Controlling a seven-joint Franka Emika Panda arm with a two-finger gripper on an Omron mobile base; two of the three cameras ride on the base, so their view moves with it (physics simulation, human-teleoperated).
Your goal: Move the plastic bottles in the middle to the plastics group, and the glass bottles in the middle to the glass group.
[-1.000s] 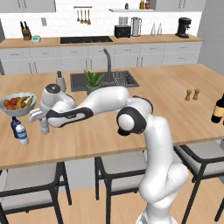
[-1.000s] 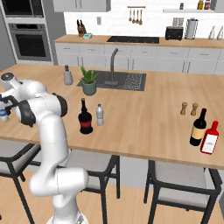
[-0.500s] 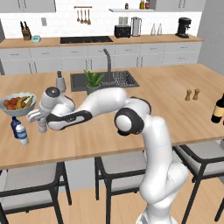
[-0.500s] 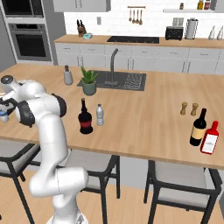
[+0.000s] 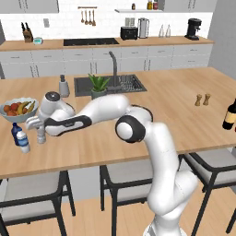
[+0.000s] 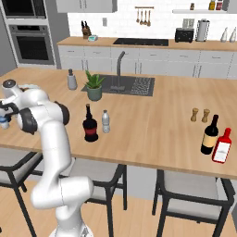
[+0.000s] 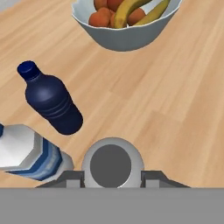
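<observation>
Wooden island counter (image 5: 175, 106) runs under the arm, which reaches far toward the fruit bowl end. The gripper (image 5: 40, 133) is pinched on a small clear water bottle (image 5: 41, 136); looking down the hand, its dark grey cap (image 7: 112, 164) sits between the finger tips. Just beside it stand the small dark blue bottle (image 7: 50, 99) and the pale bottle with blue label (image 7: 26, 153), with the fruit bowl (image 7: 127, 19) beyond. So this bottle appears to have reached the plastics group but is not yet let go. Well away, in the middle, wait the second clear water bottle (image 6: 106, 121) and the wide dark bottle with red label (image 6: 90, 125). Farther still, the slim brown wine bottle (image 6: 209, 135) marks the glass group. Roughly a third seems done.
</observation>
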